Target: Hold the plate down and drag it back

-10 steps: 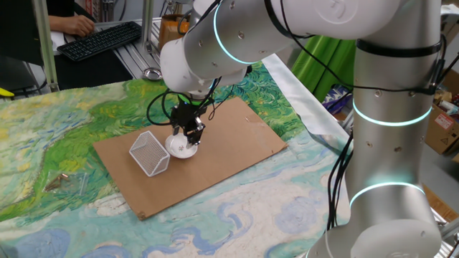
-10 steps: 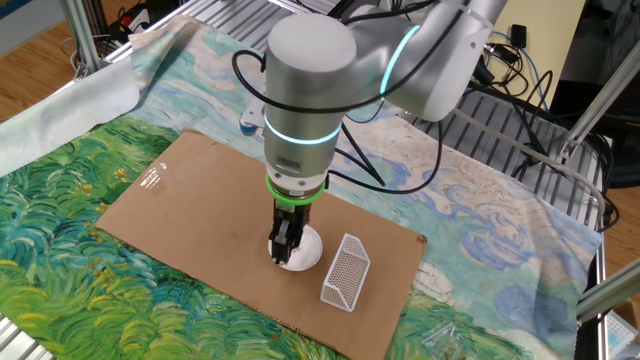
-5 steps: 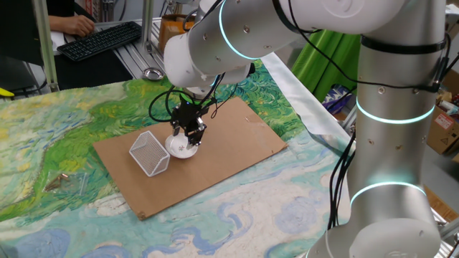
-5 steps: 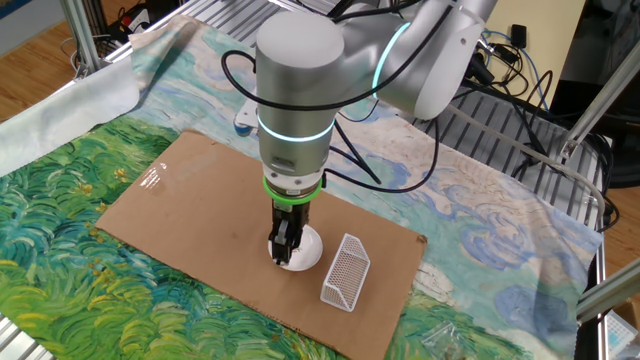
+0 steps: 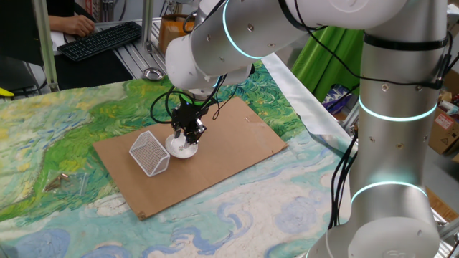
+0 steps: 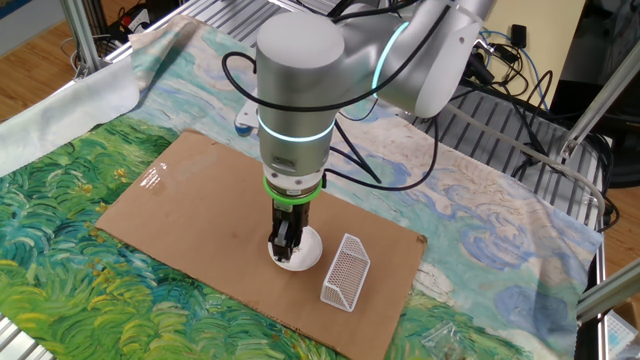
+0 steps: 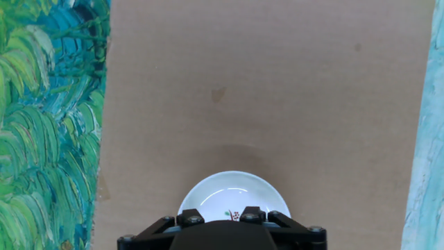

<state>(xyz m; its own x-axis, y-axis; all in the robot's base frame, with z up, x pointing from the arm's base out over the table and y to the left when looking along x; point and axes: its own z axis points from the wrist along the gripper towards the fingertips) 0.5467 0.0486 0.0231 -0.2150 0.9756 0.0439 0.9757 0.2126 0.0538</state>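
A small round white shallow plate [image 5: 180, 147] with a raised rim sits on a flat brown cardboard sheet [image 5: 237, 140] that lies on the counter [image 5: 64, 136], which is covered by a cloth painted in swirling greens, blues and whites. In the other fixed view the plate [image 6: 303, 252] lies about midway between the near and far edges of the cardboard [image 6: 190, 195], with bare board stretching away behind it. In the hand view the plate [image 7: 229, 194] shows at the bottom centre, with a small dark and red mark at its middle, partly cut off by the black body of the hand.

The black two-finger end effector [image 5: 188, 137] points straight down from the silver arm and its tips meet the plate's inner surface. In the other fixed view the end effector [image 6: 285, 248] stands over the side of the plate away from the basket. Its fingers appear drawn close together with nothing between them, pressing on the dish rather than gripping it, though the tips themselves are hidden in the hand view.

A white wire-mesh basket [image 5: 149, 153] lies tipped on its side on the cardboard just beside the plate; in the other fixed view the basket [image 6: 343, 272] is near the plate, and I cannot tell whether they touch. A black keyboard [image 5: 100, 39] rests on a desk behind the counter.
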